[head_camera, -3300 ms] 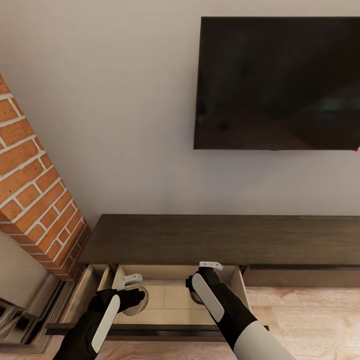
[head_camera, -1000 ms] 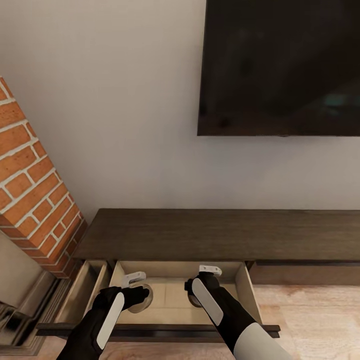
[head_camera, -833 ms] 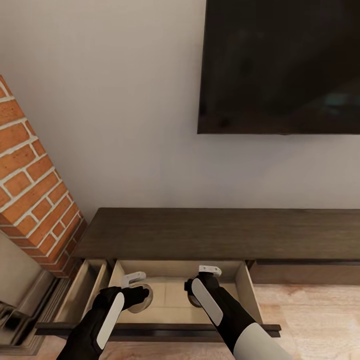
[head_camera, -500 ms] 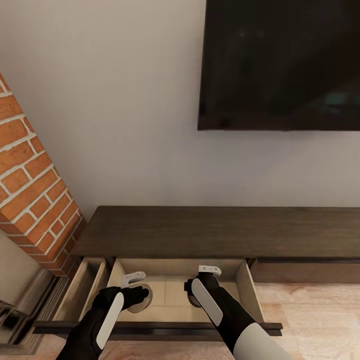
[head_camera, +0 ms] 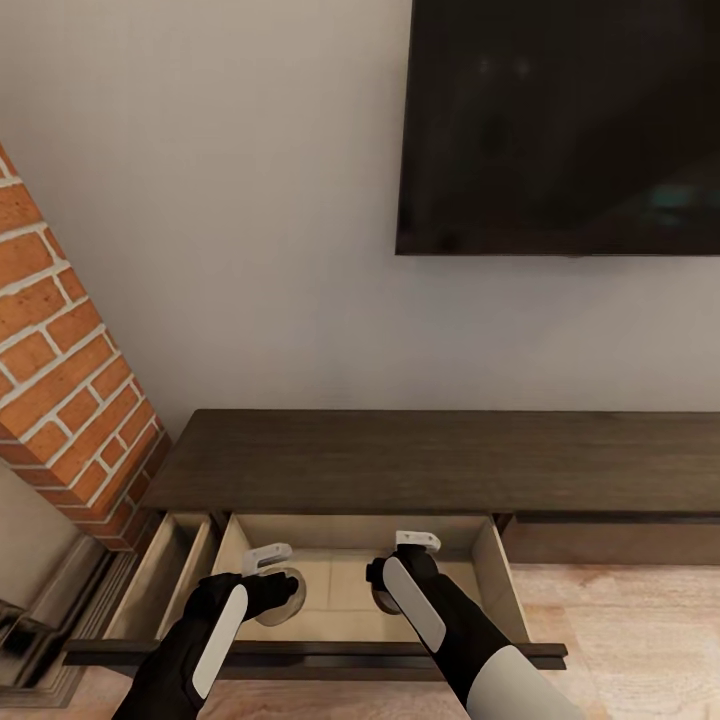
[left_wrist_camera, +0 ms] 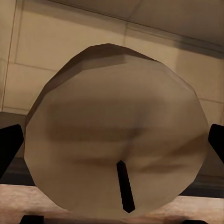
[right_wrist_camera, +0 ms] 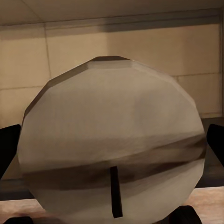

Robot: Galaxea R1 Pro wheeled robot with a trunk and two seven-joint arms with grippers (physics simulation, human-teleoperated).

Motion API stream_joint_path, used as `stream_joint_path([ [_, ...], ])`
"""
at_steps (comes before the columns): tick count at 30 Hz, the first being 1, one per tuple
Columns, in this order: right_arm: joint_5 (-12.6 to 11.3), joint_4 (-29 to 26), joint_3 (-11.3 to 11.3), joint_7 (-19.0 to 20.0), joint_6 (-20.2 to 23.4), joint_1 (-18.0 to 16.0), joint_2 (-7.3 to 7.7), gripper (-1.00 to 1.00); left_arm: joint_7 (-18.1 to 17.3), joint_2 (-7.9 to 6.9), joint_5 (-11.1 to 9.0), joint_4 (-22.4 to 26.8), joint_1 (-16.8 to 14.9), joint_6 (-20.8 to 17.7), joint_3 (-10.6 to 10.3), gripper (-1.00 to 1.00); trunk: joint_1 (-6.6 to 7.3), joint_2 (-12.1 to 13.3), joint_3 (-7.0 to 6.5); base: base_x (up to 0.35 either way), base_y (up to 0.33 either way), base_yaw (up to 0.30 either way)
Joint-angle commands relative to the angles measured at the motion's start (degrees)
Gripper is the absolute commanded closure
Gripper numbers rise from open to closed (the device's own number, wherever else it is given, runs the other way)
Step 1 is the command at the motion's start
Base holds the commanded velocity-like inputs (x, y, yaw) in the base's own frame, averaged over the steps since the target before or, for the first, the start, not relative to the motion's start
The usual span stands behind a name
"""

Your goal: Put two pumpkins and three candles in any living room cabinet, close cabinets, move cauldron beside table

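Note:
The long dark brown cabinet [head_camera: 420,460] stands against the wall with a pale-lined drawer [head_camera: 503,585] pulled open below me. My left gripper [head_camera: 268,586] is shut on a grey-beige candle [head_camera: 287,597] held low inside the drawer's left half. In the left wrist view this candle [left_wrist_camera: 116,140] sits between the dark fingertips [left_wrist_camera: 9,149], wick end toward the camera. My right gripper [head_camera: 392,585] is shut on a second candle [head_camera: 383,602] in the drawer's right half. That candle [right_wrist_camera: 112,158] sits between the right fingertips [right_wrist_camera: 215,142]. Pumpkins, cauldron and table are out of view.
A second, narrower drawer [head_camera: 165,585] stands open to the left, beside a brick fireplace column [head_camera: 60,350]. A large black TV [head_camera: 560,120] hangs on the wall above the cabinet. Wooden floor [head_camera: 620,620] lies to the right of the open drawer.
The whole head view has shifted a little, so the camera moved. Both grippers stay shut on their candles at about the same spots inside the open drawer.

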State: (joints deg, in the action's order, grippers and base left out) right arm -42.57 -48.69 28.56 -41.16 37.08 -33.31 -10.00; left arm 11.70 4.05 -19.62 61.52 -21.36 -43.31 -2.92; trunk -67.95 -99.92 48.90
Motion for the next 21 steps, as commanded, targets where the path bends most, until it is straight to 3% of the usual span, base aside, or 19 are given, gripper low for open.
stream_joint_path([
  [1,0.02,0.00,0.01,-0.07,0.01,0.00,0.00,1.00,0.11,0.00,0.11,0.00,0.00,-0.05,0.00,1.00,0.00,0.00,0.00,0.000,0.000,0.000],
  [21,0.01,0.00,0.01,-0.06,0.01,0.00,0.00,1.00,0.08,-0.18,-0.15,0.00,0.00,-0.11,0.02,1.00,0.00,0.00,0.00,0.051,0.064,0.000],
])
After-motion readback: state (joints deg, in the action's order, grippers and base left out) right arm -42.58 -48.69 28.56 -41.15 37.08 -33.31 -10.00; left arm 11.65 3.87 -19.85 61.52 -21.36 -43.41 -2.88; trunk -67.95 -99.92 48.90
